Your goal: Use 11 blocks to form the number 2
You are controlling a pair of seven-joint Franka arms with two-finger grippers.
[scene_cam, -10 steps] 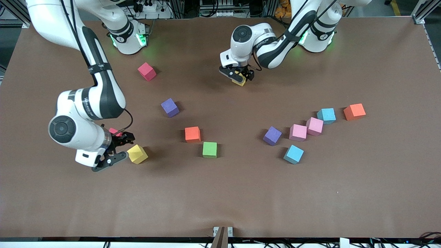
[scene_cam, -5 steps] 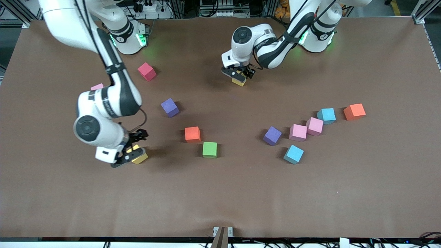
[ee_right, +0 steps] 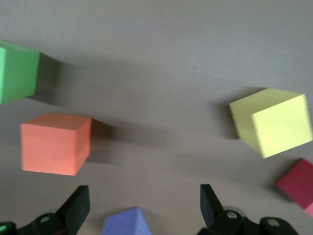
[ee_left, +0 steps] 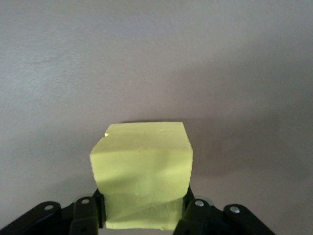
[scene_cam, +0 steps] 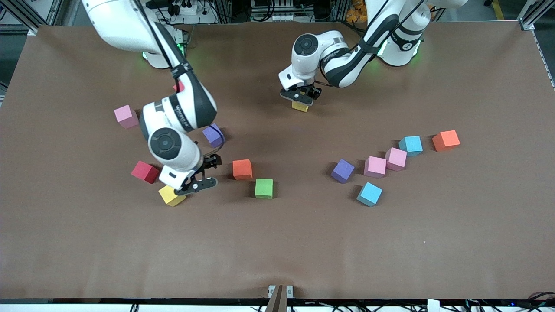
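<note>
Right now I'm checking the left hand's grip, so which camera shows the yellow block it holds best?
The left wrist view: the yellow block is in the lower middle of it, pinched between the left hand's fingers. In the front view that block is largely covered by the hand. The right wrist view shows only another yellow block.

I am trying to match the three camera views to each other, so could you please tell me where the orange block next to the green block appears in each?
Front view: the orange block lies on the table, beside the green block and farther from the camera.
Left wrist view: not in it.
Right wrist view: the orange block shows above the right gripper, whose fingers are open.
Shared landmark: the green block, seen in the front and right wrist views.
</note>
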